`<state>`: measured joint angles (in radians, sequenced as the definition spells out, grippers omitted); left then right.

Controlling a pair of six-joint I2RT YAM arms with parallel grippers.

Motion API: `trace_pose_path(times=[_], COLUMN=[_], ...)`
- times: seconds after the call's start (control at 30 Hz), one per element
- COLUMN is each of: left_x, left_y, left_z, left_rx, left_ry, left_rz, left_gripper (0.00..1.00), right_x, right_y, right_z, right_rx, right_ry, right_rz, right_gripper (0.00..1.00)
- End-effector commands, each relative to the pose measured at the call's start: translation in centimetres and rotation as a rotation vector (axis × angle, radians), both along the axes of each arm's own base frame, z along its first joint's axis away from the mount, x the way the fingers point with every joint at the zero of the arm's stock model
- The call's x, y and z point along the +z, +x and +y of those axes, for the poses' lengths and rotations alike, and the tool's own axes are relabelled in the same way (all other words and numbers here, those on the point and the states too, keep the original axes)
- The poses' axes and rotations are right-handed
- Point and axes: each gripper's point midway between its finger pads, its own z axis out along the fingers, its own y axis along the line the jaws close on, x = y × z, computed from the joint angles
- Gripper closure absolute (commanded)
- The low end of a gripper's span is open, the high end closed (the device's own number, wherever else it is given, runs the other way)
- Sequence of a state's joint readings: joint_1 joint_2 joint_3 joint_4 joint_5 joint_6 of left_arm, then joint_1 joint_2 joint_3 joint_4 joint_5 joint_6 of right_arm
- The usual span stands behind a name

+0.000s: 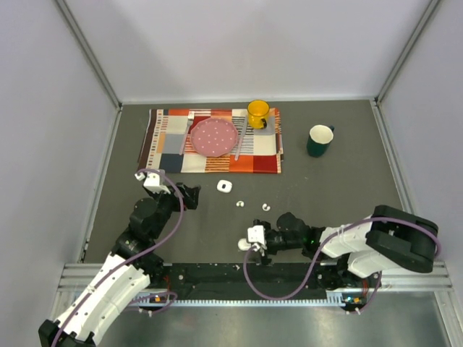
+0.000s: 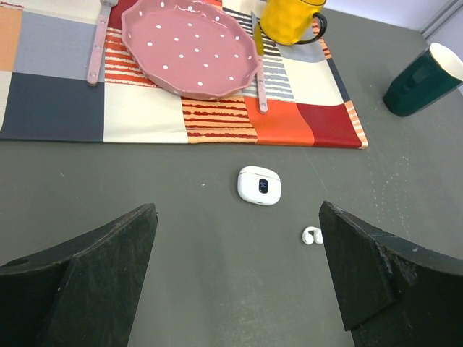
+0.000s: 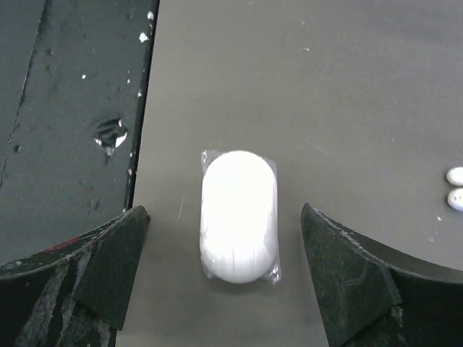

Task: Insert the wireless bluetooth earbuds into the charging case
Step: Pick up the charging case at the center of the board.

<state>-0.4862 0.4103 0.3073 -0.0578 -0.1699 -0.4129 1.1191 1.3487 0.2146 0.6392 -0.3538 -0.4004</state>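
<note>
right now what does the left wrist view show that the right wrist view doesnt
Only left wrist: pink plate, yellow mug, green cup, patchwork cloth, a small white case with a display, one earbud. Only right wrist: a wrapped white oval case inside the open right end effector, two small white pieces at the right edge. Both: grey table; the left end effector is open too.

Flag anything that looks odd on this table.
The white case between the right fingers sits in a clear plastic wrapper, odd for something meant to take earbuds. An earbud lies loose on the table, apart from the other case.
</note>
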Motion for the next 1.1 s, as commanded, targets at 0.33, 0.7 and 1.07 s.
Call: trace_pose_path(times=[0.33,0.7,1.07], left_x=[1.0,0.7,1.2], left_y=[0.9,0.9,0.3], left_z=[0.4,-0.6,-0.2], left_rx=[0.036,-0.005,0.006], left_ry=[0.017,-0.014,-0.051], left_rz=[-0.006,0.012,-0.036], left_gripper=[0.01,0.01,0.02], right_x=[1.2,0.4,-0.4], right_y=[-1.6,-0.2,0.3], right_z=[1.3,0.1,-0.8], right_rx=[0.119,0.034,0.046], right_ry=[0.002,-0.015,-0.05], right_rz=[0.033,0.018,0.079], right_gripper=[0.32,0.27,0.42])
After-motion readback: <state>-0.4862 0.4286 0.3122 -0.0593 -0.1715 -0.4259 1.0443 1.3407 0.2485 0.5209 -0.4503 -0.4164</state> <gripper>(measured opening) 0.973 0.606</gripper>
